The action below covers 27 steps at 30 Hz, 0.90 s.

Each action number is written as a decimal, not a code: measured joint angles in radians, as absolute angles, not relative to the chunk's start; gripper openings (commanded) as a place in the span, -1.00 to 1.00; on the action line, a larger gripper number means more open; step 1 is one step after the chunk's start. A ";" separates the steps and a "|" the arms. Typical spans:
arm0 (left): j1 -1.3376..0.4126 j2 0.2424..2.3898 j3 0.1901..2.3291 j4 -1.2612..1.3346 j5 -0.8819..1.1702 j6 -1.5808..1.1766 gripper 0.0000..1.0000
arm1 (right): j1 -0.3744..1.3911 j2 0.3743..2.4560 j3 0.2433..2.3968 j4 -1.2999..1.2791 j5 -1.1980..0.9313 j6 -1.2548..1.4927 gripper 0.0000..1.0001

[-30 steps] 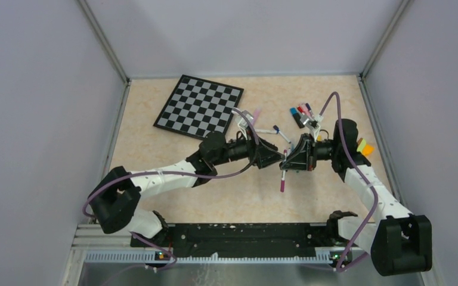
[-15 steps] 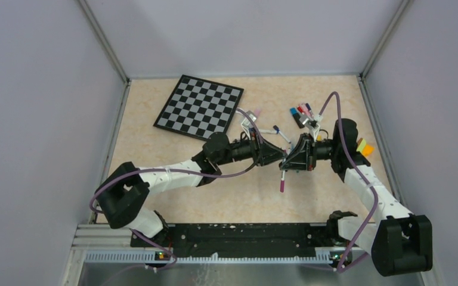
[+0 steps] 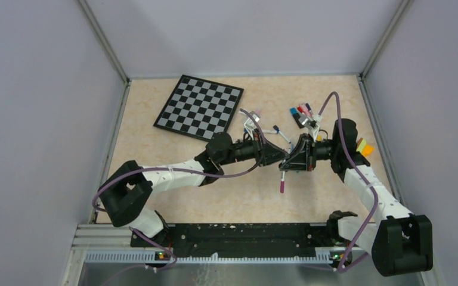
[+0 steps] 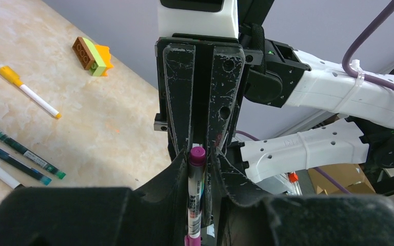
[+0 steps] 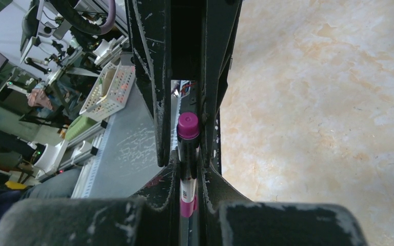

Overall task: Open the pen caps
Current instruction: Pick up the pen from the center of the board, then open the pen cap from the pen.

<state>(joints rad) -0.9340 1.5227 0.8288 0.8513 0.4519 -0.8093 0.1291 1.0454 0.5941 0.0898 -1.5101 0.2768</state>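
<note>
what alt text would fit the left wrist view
A purple-capped pen stands between the left gripper's jaws, its cap at the jaws of the right gripper facing it. Loose pens and a toy block lie on the table.

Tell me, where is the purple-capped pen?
In the overhead view, the pen hangs right of centre, where the left gripper and right gripper meet, nearer than the loose pens.

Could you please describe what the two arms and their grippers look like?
The left arm and right arm both have white perforated link shells between bulky black joint housings. A purple cable runs along each, held by a white zip tie. The left gripper and right gripper are black wedges with long flat fingers, scuffed whitish.
</note>
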 measured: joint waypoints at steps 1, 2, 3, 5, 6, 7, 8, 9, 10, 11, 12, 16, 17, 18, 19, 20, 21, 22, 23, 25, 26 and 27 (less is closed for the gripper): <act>-0.935 1.526 0.833 0.847 0.451 -0.809 -0.50 | 0.129 1.045 0.594 0.090 -1.511 0.279 -1.00; -0.936 1.530 0.838 0.845 0.452 -0.809 -0.50 | 0.129 1.045 0.594 0.090 -1.511 0.281 -1.00; -0.937 1.532 0.841 0.842 0.452 -0.807 -0.50 | 0.129 1.045 0.594 0.090 -1.512 0.282 -1.00; -0.939 1.533 0.847 0.834 0.452 -0.805 -0.74 | 0.129 1.045 0.594 0.090 -1.512 0.283 -1.00; -0.939 1.533 0.849 0.829 0.451 -0.801 -0.88 | 0.129 1.045 0.594 0.090 -1.514 0.284 -1.00; -0.939 1.534 0.850 0.829 0.452 -0.799 -1.00 | 0.129 1.045 0.594 0.091 -1.515 0.285 -1.00; -0.939 1.534 0.850 0.829 0.451 -0.799 -1.00 | 0.129 1.045 0.594 0.090 -1.514 0.287 -1.00; -0.939 1.534 0.850 0.828 0.451 -0.796 -1.00 | 0.129 1.045 0.593 0.090 -1.512 0.289 -0.99; -0.939 1.534 0.850 0.829 0.448 -0.795 -1.00 | 0.129 1.045 0.593 0.090 -1.512 0.290 -0.91; -0.940 1.534 0.850 0.829 0.445 -0.794 -1.00 | 0.129 1.045 0.593 0.091 -1.511 0.291 -0.75; -0.941 1.534 0.850 0.828 0.437 -0.795 -1.00 | 0.129 1.045 0.593 0.091 -1.509 0.292 -0.60; -0.948 1.529 0.850 0.823 0.371 -0.795 -1.00 | 0.130 1.045 0.593 0.094 -1.502 0.302 -0.15; -0.949 1.525 0.849 0.824 0.353 -0.796 -1.00 | 0.130 1.045 0.593 0.097 -1.501 0.304 -0.07; -0.950 1.517 0.848 0.825 0.327 -0.797 -1.00 | 0.130 1.045 0.590 0.101 -1.501 0.304 -0.01; -0.950 1.507 0.846 0.829 0.302 -0.799 -1.00 | 0.130 1.045 0.588 0.101 -1.501 0.308 0.04; -0.950 1.492 0.844 0.837 0.268 -0.802 -1.00 | 0.130 1.045 0.585 0.104 -1.501 0.309 0.06; -0.950 1.487 0.843 0.839 0.258 -0.802 -1.00 | 0.130 1.044 0.582 0.104 -1.500 0.311 0.07; -0.950 1.479 0.843 0.842 0.239 -0.802 -1.00 | 0.130 1.042 0.579 0.105 -1.499 0.311 0.07; -0.950 1.468 0.841 0.849 0.214 -0.802 -1.00 | 0.130 1.039 0.574 0.104 -1.498 0.311 0.06; -0.950 1.450 0.838 0.855 0.178 -0.799 -1.00 | 0.130 1.034 0.569 0.106 -1.495 0.314 0.00; -0.950 1.438 0.833 0.858 0.158 -0.797 -1.00 | 0.130 1.031 0.567 0.106 -1.494 0.317 -0.05; -0.950 1.428 0.828 0.862 0.142 -0.794 -1.00 | 0.130 1.028 0.564 0.110 -1.493 0.319 -0.16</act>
